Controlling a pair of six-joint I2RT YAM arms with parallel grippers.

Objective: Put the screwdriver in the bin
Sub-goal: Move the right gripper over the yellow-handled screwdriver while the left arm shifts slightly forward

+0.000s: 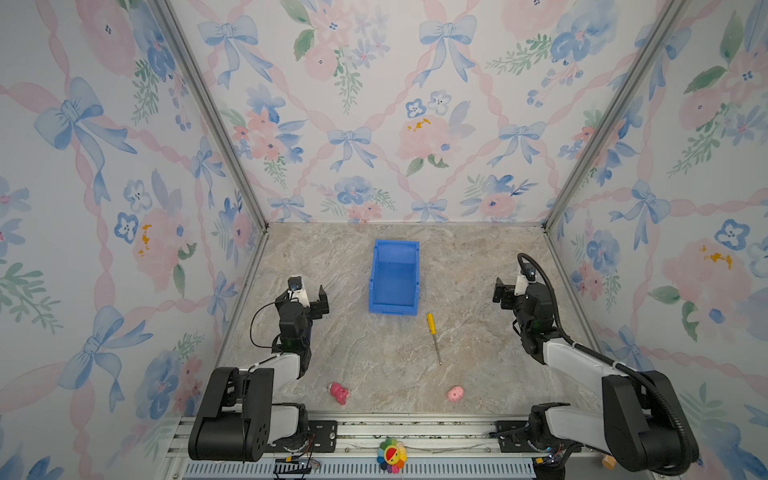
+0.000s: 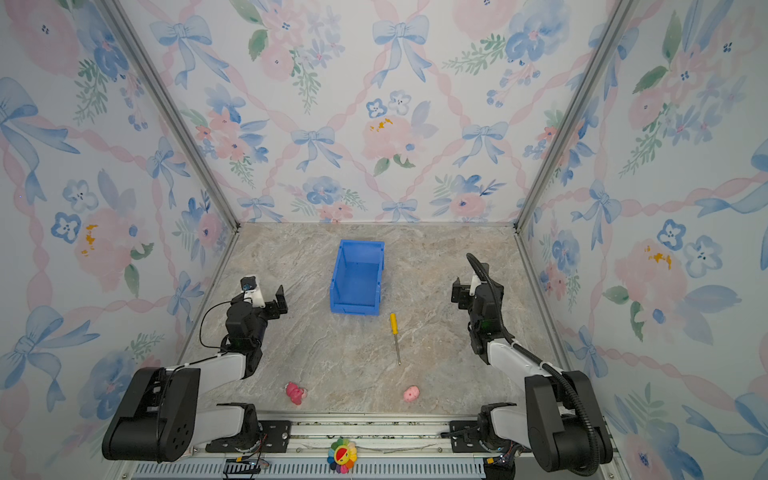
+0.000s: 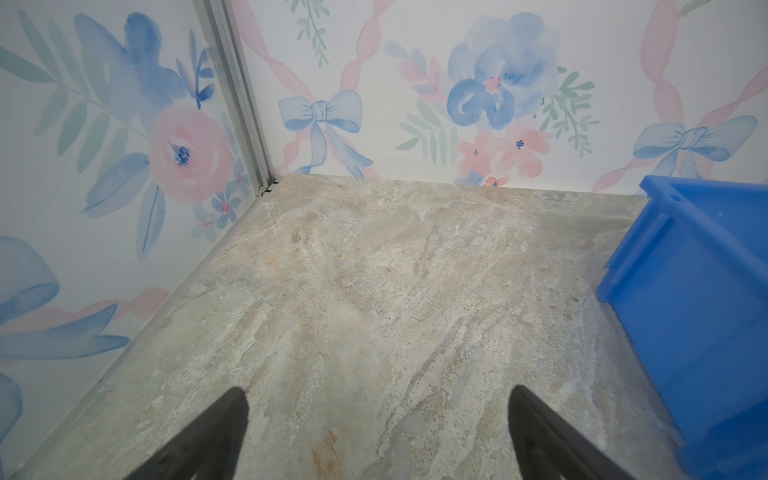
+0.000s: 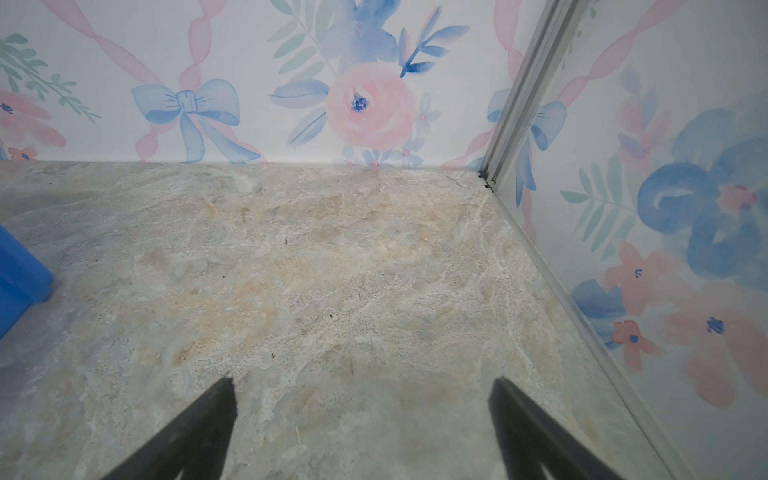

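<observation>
Right gripper (image 4: 361, 386) spread wide, empty, over bare tabletop (image 4: 332, 249). Left gripper (image 3: 378, 395) likewise open, empty. Screwdriver (image 1: 434, 339) lies flat between the arms, handle near bin (image 1: 392, 309) front lip, apart from it. Step: reach not yet begun. Next move likely: right arm swings inward, lowers, pinches the yellow handle.

No writing, label, brand mark, number or sign can be read in any view. The bright blue rectangular plastic bin (image 1: 375, 274) shows only plain walls in both top views and in both wrist views. The slim yellow-handled screwdriver (image 1: 431, 324) is too small in both top views to tell whether its handle carries print.
</observation>
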